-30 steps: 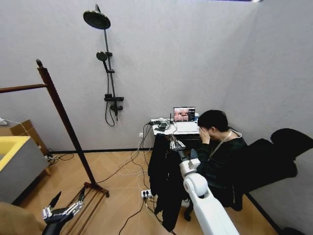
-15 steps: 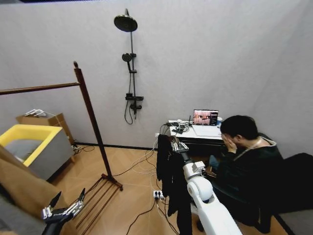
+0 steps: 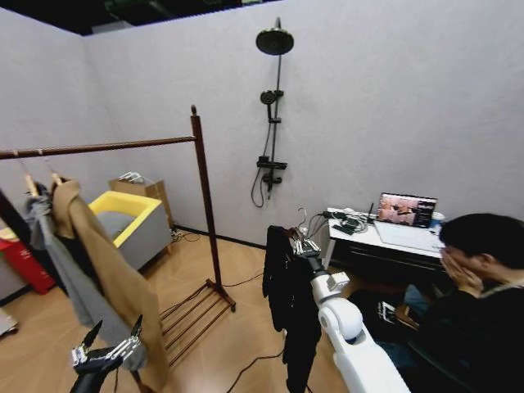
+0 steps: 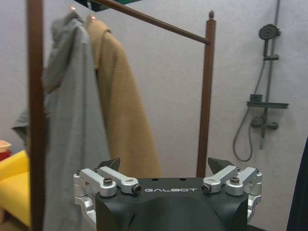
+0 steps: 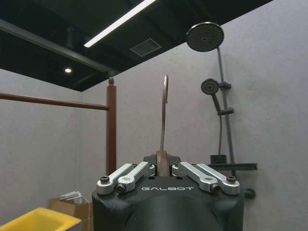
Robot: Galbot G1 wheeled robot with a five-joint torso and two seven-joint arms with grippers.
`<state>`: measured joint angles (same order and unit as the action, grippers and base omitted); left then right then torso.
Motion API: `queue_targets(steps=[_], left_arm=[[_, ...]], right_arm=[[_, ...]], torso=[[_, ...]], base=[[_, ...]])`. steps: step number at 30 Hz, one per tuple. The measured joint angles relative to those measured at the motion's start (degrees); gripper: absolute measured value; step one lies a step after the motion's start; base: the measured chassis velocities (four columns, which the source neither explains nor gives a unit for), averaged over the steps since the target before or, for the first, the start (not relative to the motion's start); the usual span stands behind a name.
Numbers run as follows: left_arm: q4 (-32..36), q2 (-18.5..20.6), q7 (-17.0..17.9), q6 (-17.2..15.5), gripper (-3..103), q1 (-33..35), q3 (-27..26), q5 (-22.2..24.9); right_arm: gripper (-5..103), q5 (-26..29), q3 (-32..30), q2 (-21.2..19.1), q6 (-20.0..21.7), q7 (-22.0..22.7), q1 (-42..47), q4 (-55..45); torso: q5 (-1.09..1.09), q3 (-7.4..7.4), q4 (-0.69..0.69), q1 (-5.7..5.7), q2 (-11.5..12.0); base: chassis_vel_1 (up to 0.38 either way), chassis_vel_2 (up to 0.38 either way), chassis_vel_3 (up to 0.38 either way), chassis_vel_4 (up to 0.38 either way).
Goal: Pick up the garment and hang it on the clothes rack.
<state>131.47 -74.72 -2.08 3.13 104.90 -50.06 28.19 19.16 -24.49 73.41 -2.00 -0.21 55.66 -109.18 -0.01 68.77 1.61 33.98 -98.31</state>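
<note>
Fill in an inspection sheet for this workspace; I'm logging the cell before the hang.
Surface: wooden floor, cable and rack base on it.
Job's things: black garment hangs from its hanger; clothes rack stands apart from it.
Clutter: grey jacket and tan coat on rack bar; yellow and grey armchair.
Grippers: right gripper shut on hanger; left gripper open, low.
Cables: cable on floor.
Surroundings: shower fixture, desk with laptop.

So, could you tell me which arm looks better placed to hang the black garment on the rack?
Right: its gripper already grips the garment's hanger. The left gripper hangs low and open.
</note>
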Motion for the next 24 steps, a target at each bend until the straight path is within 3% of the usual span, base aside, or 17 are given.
queue_targets(steps=[15, 24], left_arm=[[0.0, 0.0, 0.01, 0.0, 100, 0.0, 0.0, 0.0], [0.0, 0.0, 0.01, 0.0, 100, 0.0, 0.0, 0.0]], right_arm=[[9, 0.96, -0.12, -0.82, -0.21, -0.47, -0.87, 0.63], [9, 0.88, -0.3, -1.7, -0.08, -0.96, -0.44, -0.49]], torso=[[0.01, 0.0, -0.03, 0.01, 0.0], [0.01, 0.0, 0.02, 0.01, 0.0]], base=[[0.113, 0.129, 0.115, 0.122], [0.007, 0.003, 0.006, 0.007]])
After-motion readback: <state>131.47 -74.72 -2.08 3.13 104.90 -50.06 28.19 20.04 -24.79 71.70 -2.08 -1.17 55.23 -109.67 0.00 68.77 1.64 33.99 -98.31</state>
